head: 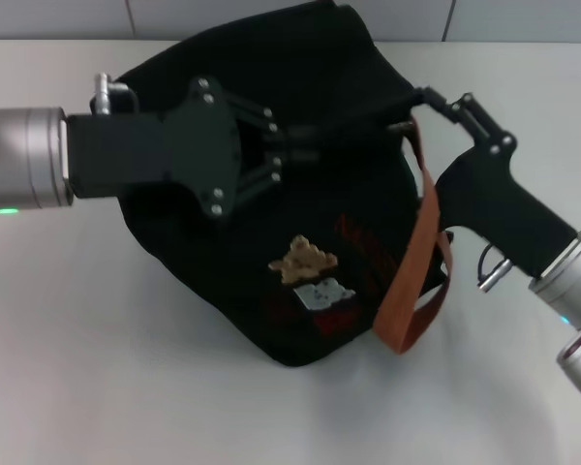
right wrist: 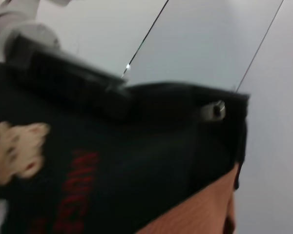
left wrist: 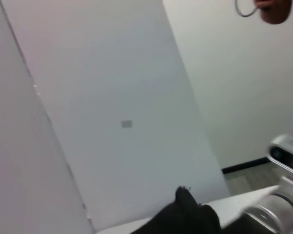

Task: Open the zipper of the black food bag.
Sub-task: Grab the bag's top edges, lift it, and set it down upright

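The bag [head: 300,194] lies slumped mid-surface [head: 97,368], and my left gripper [head: 305,153] has its jaws closed on the zipper [head: 353,118] seam along its far top. My right gripper [head: 428,97] pinches the bag's right corner. I judge the zipper barely opened; most travel remains.

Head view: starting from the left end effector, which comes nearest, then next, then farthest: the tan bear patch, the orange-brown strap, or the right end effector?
1. The tan bear patch, on the black food bag front, just below the left end effector.
2. The right end effector, at the bag's top right corner.
3. The orange-brown strap, hanging down the bag's right side; its upper end lies about as close as the right end effector.
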Robot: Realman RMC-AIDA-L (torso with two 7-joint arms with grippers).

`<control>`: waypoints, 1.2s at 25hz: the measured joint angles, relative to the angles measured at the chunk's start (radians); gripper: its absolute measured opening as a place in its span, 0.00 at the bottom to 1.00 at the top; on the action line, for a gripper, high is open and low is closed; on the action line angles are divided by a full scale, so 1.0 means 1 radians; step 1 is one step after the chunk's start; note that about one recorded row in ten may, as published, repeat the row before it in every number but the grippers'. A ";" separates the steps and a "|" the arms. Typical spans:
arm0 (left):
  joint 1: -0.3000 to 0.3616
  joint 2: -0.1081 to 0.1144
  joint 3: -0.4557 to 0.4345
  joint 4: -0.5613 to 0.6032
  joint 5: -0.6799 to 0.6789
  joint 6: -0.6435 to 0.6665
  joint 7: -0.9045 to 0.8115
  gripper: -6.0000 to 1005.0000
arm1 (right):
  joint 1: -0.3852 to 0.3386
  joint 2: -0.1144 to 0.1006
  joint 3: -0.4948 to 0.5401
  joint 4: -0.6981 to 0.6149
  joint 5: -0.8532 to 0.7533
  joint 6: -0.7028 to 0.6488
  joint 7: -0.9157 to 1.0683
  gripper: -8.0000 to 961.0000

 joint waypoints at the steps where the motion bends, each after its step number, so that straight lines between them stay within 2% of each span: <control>1: -0.001 0.001 -0.017 0.002 -0.001 0.000 0.000 0.10 | -0.002 0.000 -0.002 0.011 -0.004 0.017 0.000 0.86; 6: -0.003 0.002 -0.058 0.003 -0.001 -0.008 0.011 0.10 | -0.022 0.000 -0.007 0.084 -0.023 0.046 0.072 0.86; 13: -0.019 0.002 -0.060 -0.025 0.000 -0.039 0.059 0.10 | -0.025 0.003 0.005 0.232 -0.032 0.067 0.140 0.86; 23: -0.003 0.001 -0.052 -0.079 0.001 -0.036 0.105 0.10 | -0.036 0.003 0.070 0.244 -0.030 0.123 0.163 0.86; 30: -0.003 0.001 -0.048 -0.092 0.000 -0.033 0.105 0.10 | -0.036 0.003 0.075 0.242 -0.029 0.125 0.159 0.86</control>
